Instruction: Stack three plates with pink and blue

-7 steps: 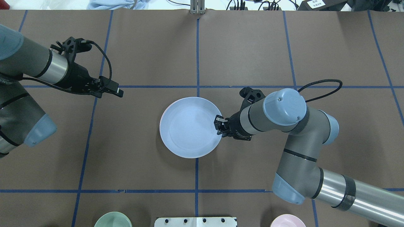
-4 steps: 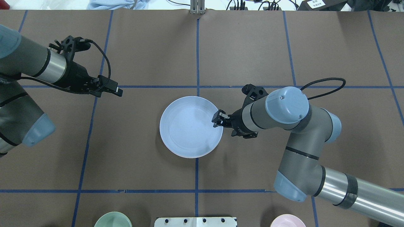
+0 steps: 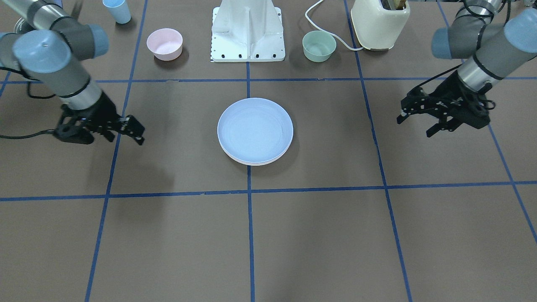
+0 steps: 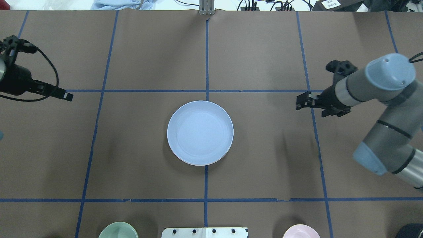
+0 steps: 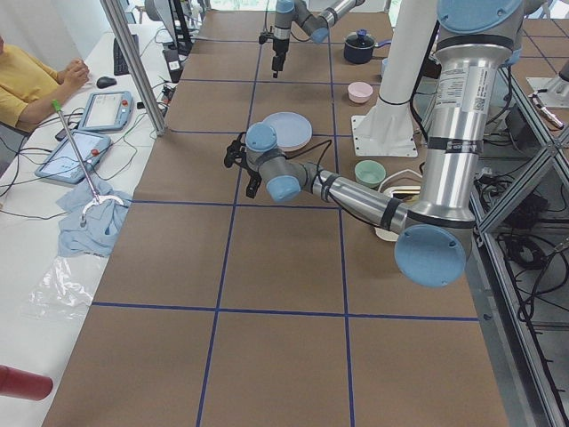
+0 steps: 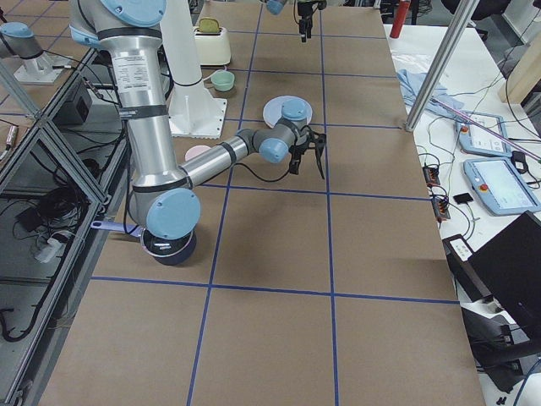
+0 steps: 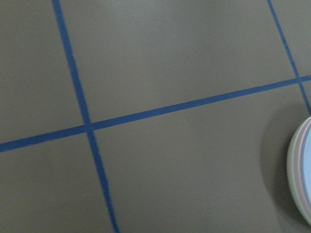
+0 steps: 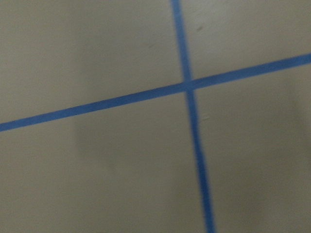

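The three plates sit stacked at the table's middle, with the light blue plate (image 4: 200,132) on top. In the front view the blue plate (image 3: 255,128) covers the others, and only thin rims (image 3: 251,162) show under it. The left wrist view shows the stack's edge (image 7: 302,170) with pink and cream layers. My left gripper (image 4: 68,96) (image 3: 413,128) is open and empty, far to the stack's left. My right gripper (image 4: 297,103) (image 3: 141,135) is open and empty, well to the stack's right.
A pink bowl (image 3: 164,43), a green bowl (image 3: 319,46), a light blue cup (image 3: 117,10) and a cream toaster (image 3: 379,23) stand by the robot's base (image 3: 248,29). Blue tape lines cross the brown table.
My right gripper has left the blue plate's right rim and pulled back to the right. The blue plate settled squarely on the stack. My left arm has pulled back to the left.
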Robot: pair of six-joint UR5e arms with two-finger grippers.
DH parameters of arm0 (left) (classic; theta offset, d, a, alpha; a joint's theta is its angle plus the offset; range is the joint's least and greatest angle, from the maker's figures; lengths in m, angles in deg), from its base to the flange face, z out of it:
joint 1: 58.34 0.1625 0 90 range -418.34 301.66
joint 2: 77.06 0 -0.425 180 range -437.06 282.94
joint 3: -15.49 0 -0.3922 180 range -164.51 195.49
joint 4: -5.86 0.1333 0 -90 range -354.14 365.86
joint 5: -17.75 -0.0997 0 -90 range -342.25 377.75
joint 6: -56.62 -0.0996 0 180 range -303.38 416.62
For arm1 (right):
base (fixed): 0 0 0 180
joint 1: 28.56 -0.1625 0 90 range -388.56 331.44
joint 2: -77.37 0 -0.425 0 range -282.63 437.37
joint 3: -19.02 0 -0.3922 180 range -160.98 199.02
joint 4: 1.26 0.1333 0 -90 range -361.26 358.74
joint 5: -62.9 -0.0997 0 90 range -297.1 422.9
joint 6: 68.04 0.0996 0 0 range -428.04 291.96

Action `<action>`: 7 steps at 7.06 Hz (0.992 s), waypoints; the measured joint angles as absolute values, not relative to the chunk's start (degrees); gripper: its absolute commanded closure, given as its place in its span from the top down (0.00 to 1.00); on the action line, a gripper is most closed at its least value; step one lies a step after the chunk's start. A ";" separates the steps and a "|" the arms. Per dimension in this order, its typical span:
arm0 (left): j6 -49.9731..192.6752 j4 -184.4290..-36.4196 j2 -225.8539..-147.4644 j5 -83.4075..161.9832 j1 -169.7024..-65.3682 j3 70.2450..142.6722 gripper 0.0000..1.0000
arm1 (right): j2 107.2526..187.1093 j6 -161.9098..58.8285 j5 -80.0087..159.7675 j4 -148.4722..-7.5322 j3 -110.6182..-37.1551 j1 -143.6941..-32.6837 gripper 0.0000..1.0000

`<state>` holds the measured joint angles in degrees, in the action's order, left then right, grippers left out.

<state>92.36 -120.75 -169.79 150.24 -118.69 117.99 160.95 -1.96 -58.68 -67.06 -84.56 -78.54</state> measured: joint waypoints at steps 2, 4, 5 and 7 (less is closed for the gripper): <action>79.20 -119.63 -165.03 150.25 -125.17 117.06 0.99 | 168.35 -28.41 -66.71 -71.50 -82.73 -93.99 1.00; 65.01 -115.99 -162.68 149.97 -133.38 114.00 0.99 | 170.97 -50.97 -68.78 -78.18 -79.15 -105.01 1.00; 59.85 -115.04 -162.27 149.97 -136.98 111.60 0.99 | 171.06 -55.68 -69.20 -80.33 -78.22 -107.91 1.00; 56.35 -114.50 -161.85 150.02 -139.82 109.31 0.99 | 171.18 -58.12 -71.48 -82.22 -77.54 -110.09 1.00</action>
